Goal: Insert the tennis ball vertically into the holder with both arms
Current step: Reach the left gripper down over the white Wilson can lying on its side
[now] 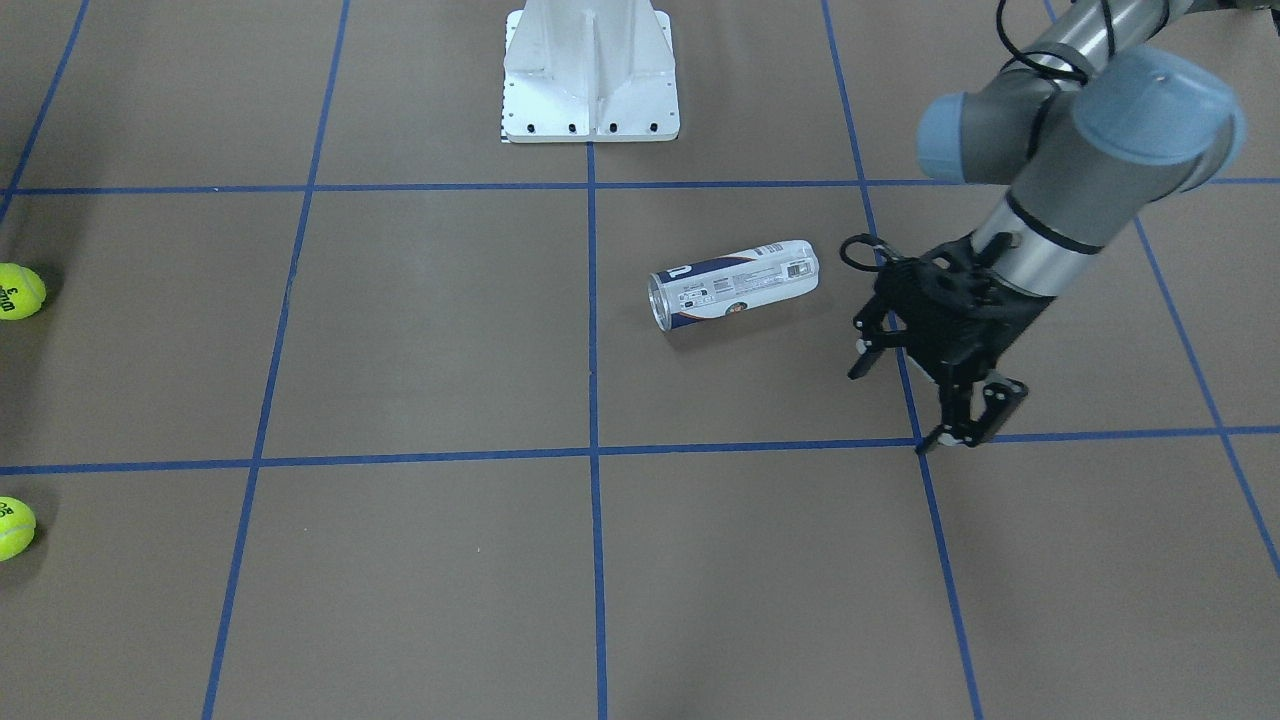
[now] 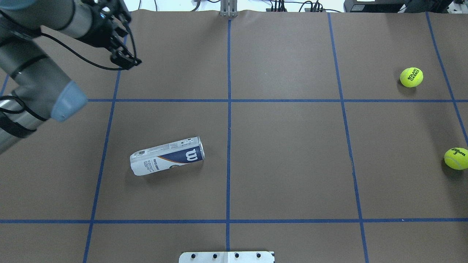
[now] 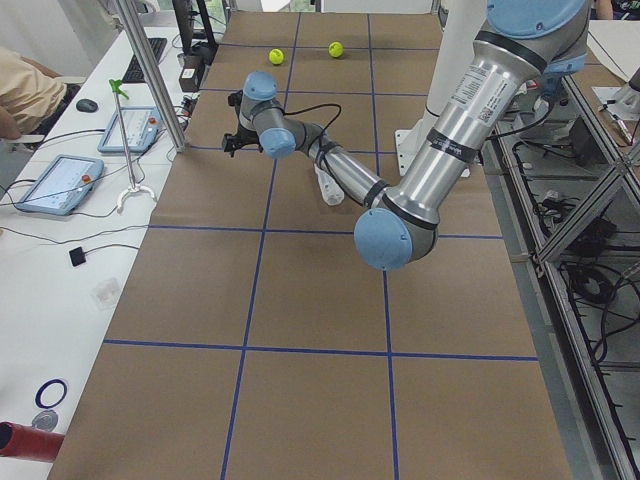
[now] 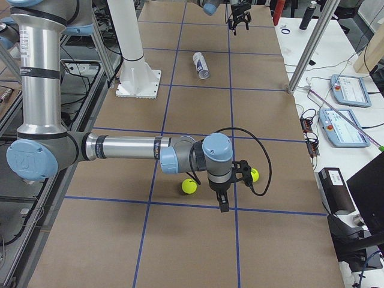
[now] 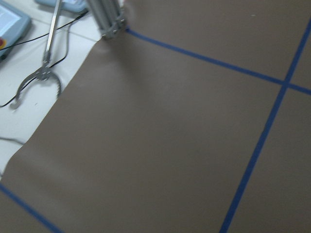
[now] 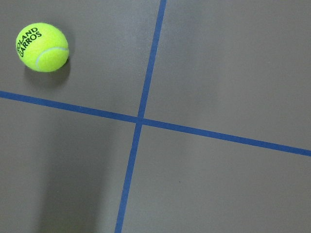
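The clear plastic ball can with a silver rim and blue-and-white label (image 2: 167,156) lies on its side near the middle of the brown counter with blue lines (image 2: 292,164). I think it is empty. The yellow-green tennis ball with black words (image 2: 411,77) and the yellow-green tennis ball with a 3 (image 2: 456,158) sit far off. The black left hand (image 1: 912,395) is wide and holds nothing. The right hand (image 4: 223,201), near the balls, is wide. Nearly the whole job is left.
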Robot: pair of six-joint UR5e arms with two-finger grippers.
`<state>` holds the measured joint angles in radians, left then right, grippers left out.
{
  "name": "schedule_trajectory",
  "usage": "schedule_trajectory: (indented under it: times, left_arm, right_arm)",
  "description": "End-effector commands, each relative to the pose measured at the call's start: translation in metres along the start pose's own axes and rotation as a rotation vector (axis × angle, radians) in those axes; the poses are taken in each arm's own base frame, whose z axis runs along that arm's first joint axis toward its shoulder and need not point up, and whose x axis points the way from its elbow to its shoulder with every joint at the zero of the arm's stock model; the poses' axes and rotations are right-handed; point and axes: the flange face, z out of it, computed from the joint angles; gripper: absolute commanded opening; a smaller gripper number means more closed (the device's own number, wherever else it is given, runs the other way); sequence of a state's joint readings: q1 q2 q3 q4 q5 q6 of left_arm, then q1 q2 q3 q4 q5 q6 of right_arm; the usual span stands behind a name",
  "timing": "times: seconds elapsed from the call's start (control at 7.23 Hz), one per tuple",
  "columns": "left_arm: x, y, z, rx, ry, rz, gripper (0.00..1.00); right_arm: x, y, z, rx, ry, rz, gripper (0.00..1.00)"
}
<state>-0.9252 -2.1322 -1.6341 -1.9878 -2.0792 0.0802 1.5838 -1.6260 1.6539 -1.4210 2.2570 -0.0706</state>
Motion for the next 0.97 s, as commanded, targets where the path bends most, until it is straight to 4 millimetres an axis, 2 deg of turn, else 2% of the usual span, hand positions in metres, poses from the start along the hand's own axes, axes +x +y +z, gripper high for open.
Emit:
schedule_trajectory:
  times: [0.0, 0.42, 0.55, 0.83]
  left_arm:
    - [0.092, -0.039, 0.047, -0.072, 0.117, 0.06, 1.0]
    - [0.206, -0.045, 0.102, -0.173, 0.177, 0.144, 0.99]
    - [0.224, -0.044, 0.11, -0.197, 0.188, 0.155, 0.99]
    - [0.227, -0.041, 0.113, -0.207, 0.187, 0.157, 0.99]
  right_arm:
    - [0.001, 0.001, 0.0, 0.0, -0.001, 0.001, 1.0]
    - [0.001, 0.001, 0.0, 0.0, -0.001, 0.001, 1.0]
    - [0.0, 0.001, 0.001, -0.001, -0.001, 0.0, 1.0]
    - [0.0, 0.001, 0.0, 0.0, -0.009, 0.001, 1.0]
